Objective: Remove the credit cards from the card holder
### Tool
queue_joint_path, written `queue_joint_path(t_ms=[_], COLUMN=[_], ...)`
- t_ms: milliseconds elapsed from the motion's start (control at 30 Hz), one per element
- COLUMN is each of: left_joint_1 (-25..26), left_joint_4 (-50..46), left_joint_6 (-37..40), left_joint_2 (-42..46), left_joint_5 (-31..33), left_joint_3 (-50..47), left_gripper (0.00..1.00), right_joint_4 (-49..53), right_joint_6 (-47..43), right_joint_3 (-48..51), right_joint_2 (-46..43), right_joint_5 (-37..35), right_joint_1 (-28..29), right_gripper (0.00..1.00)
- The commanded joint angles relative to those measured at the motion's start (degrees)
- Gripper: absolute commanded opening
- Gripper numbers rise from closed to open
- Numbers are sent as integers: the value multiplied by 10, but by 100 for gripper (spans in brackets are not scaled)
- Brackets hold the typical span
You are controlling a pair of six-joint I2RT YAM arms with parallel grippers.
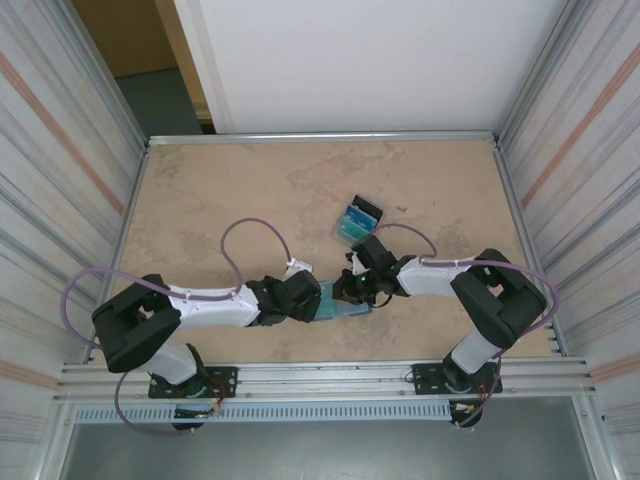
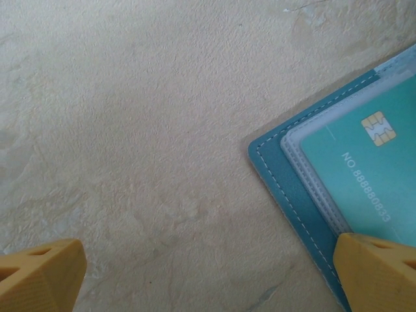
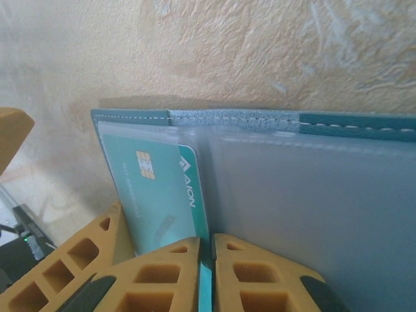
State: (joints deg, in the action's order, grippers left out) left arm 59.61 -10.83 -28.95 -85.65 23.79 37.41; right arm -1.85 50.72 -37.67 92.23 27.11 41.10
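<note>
The slate-blue card holder [image 1: 345, 306] lies open on the table between my two grippers. A teal credit card [image 3: 156, 188] with a gold chip sits in its clear left pocket, with one strip sticking out past the pocket's edge. My right gripper [image 3: 207, 273] is shut on that card's near edge. My left gripper [image 2: 208, 279] is open just left of the holder, and its right finger [image 2: 377, 273] rests on the holder's corner [image 2: 286, 188] beside the teal card [image 2: 364, 169]. In the top view, the left gripper [image 1: 310, 298] and right gripper [image 1: 352, 286] are apart, with part of the holder showing between them.
A small pile of credit cards [image 1: 357, 221] in teal, blue and black lies on the table just beyond the right gripper. Metal rails and corrugated walls fence the table [image 1: 230, 190] on all sides.
</note>
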Motion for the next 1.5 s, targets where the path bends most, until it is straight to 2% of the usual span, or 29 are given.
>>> queue_joint_path(t_ms=[0, 367, 633, 867, 1033, 1467], left_joint_1=[-1, -1, -1, 1, 1, 1], left_joint_4=[-14, -20, -19, -21, -27, -38], left_joint_6=[-6, -2, 1, 1, -1, -8], left_joint_2=[-14, -18, -22, -24, -20, -18], left_joint_5=[2, 2, 1, 1, 5, 16], left_joint_3=[12, 21, 27, 30, 28, 24], left_gripper=[99, 99, 99, 99, 99, 99], right_joint_4=[-57, -138, -139, -147, -119, 23], right_joint_6=[21, 30, 14, 12, 2, -47], right_joint_3=[17, 36, 32, 33, 32, 1], right_joint_2=[13, 21, 37, 38, 31, -11], right_joint_5=[57, 112, 121, 127, 106, 2], right_joint_1=[1, -3, -2, 2, 2, 0], right_gripper=[10, 8, 15, 9, 0, 0])
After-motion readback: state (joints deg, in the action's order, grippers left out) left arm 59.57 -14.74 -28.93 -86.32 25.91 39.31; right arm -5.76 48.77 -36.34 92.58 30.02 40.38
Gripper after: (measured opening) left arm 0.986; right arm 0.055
